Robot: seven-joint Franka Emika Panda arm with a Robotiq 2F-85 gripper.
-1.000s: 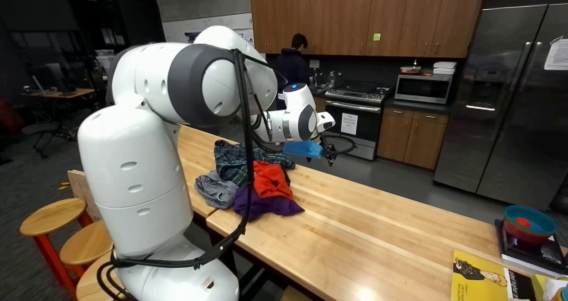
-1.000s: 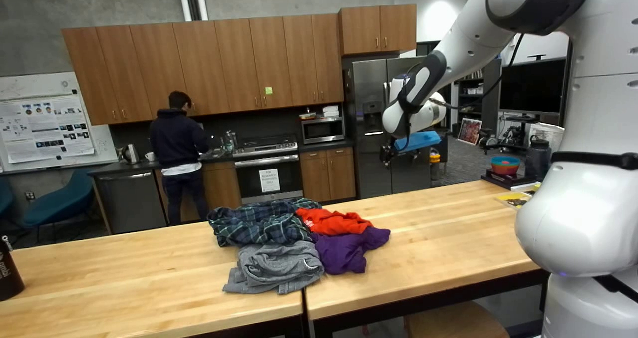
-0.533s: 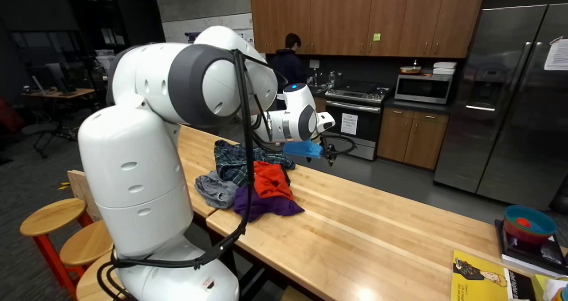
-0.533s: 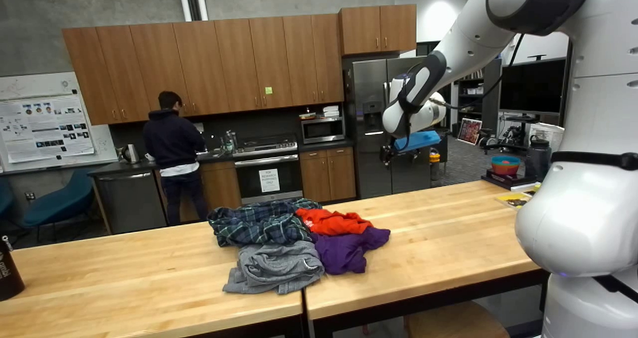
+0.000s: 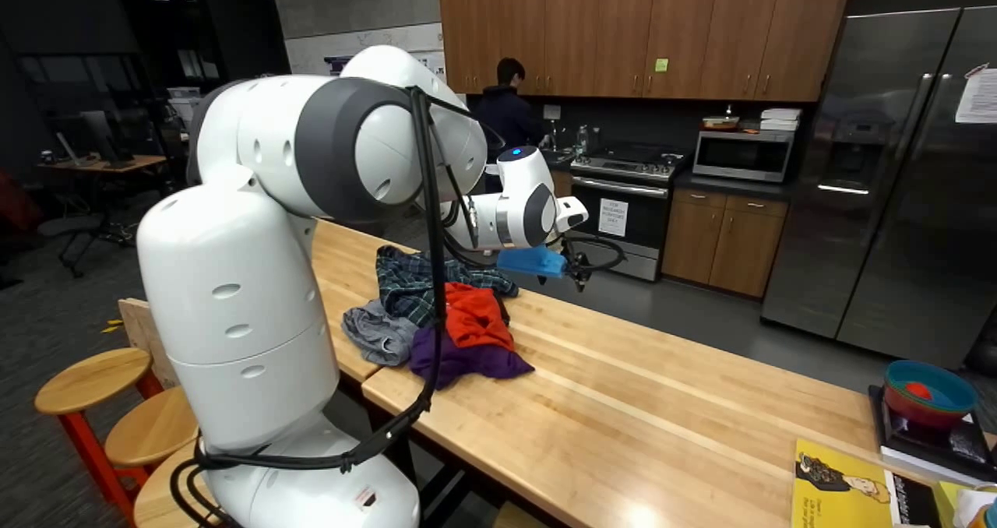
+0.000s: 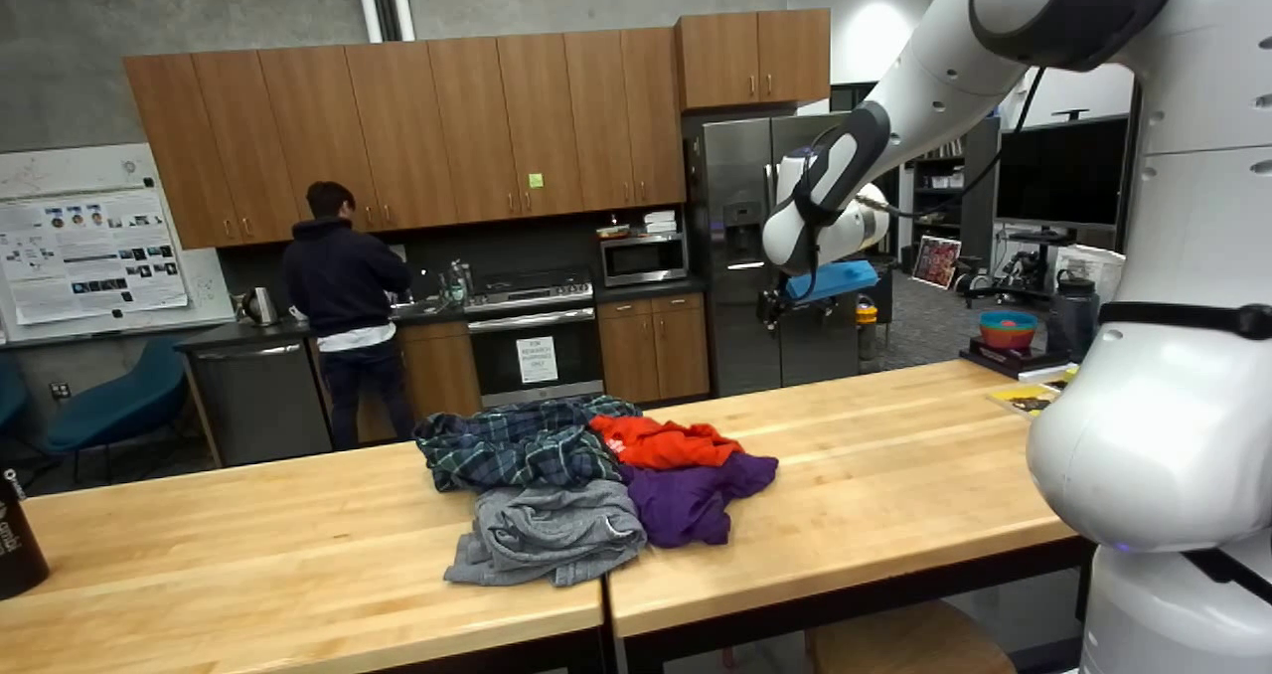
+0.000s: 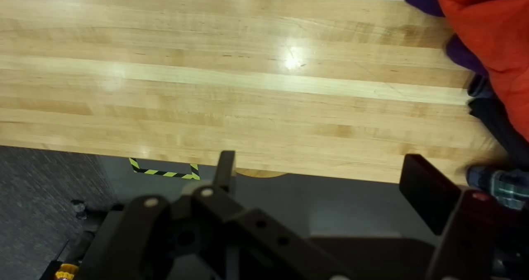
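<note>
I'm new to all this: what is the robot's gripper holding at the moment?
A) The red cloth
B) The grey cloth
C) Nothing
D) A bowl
C: in the wrist view the gripper is open, its fingers well apart with nothing between them, while in an exterior view the red cloth and grey cloth lie in the pile on the table.

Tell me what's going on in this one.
The gripper hangs open in the air, holding nothing. A plaid garment, a gray garment, a red garment and a purple garment lie bunched together on the wooden table, untouched by it. A person stands in the background.
</note>
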